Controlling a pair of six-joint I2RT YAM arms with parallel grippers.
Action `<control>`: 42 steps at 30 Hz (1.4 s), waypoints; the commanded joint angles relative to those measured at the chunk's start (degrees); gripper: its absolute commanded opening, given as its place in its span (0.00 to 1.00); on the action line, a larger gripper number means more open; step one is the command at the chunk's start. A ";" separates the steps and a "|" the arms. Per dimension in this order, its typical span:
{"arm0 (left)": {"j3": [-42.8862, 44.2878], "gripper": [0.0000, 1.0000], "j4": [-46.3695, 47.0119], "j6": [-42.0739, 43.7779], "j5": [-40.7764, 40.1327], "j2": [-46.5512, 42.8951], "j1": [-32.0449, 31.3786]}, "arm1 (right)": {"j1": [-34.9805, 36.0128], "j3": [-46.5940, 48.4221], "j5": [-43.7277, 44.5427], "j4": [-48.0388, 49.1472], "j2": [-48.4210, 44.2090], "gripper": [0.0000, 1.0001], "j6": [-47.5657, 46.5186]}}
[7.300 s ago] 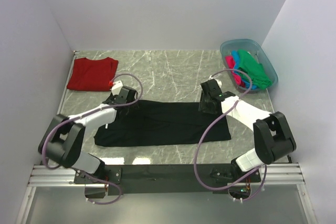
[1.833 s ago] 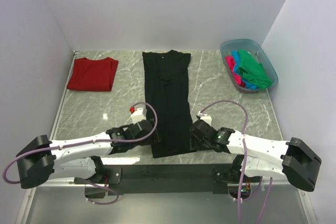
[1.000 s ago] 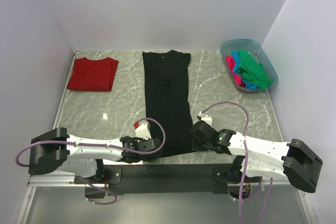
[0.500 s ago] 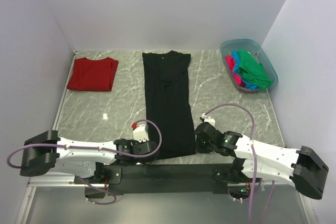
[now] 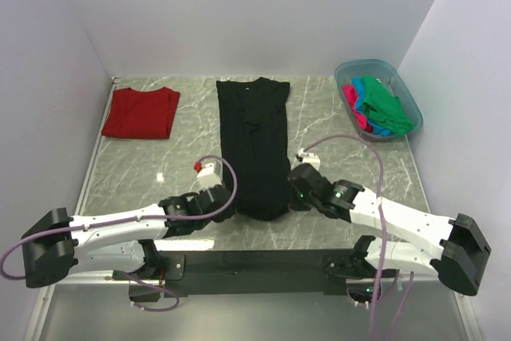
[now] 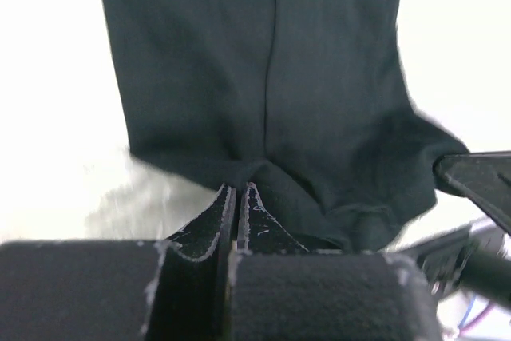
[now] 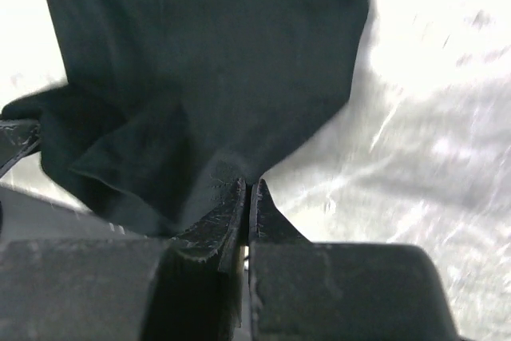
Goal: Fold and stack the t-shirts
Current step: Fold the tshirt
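Black t-shirt: folded into a long narrow strip down the middle of the counter, collar end at the far edge, near end bunched between the two arms.
Left tool: fingers pressed together, pinching the near left corner of the black hem.
Right tool: fingers pressed together, pinching the near right corner of the same hem.
Dark red t-shirt: folded flat at the far left of the counter, well apart from the black one.
Tub: translucent blue, at the far right.
In the tub: green t-shirt on top, pink t-shirt and blue t-shirt crumpled beneath.
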 commanded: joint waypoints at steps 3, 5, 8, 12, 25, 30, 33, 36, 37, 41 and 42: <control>2.16 0.00 7.62 11.23 2.24 -1.25 8.24 | -7.44 5.85 1.57 4.68 6.31 0.00 -7.38; 3.22 0.00 9.38 15.17 3.82 0.25 12.62 | -9.82 7.86 0.26 6.69 8.16 0.00 -10.19; 6.02 0.00 12.28 19.66 7.08 4.02 17.56 | -13.25 12.00 -0.45 8.02 13.95 0.00 -13.54; 9.99 0.00 13.51 23.98 7.17 10.70 21.60 | -16.07 18.06 -0.72 8.99 21.60 0.00 -16.70; 21.41 0.00 18.26 31.11 15.17 29.07 33.21 | -22.66 35.90 -4.76 8.11 40.69 0.00 -19.96; 23.97 0.00 17.90 32.51 15.07 30.93 35.49 | -24.07 40.04 -4.67 6.18 43.33 0.00 -20.66; 25.54 0.00 17.82 33.30 15.61 31.63 36.46 | -25.21 42.32 -5.11 5.39 44.29 0.00 -21.10; 27.57 0.00 17.56 34.09 16.05 33.12 37.25 | -26.26 44.35 -5.29 4.86 45.61 0.00 -21.45; 28.44 0.00 17.73 34.53 15.87 33.47 37.60 | -26.53 45.48 -5.29 4.51 46.22 0.00 -21.54; 32.04 0.00 17.83 35.94 16.31 38.46 40.06 | -27.67 50.40 -5.99 3.54 50.61 0.00 -22.24; 32.92 0.00 17.56 35.94 16.57 39.62 40.07 | -27.94 51.29 -5.99 3.37 51.58 0.00 -22.33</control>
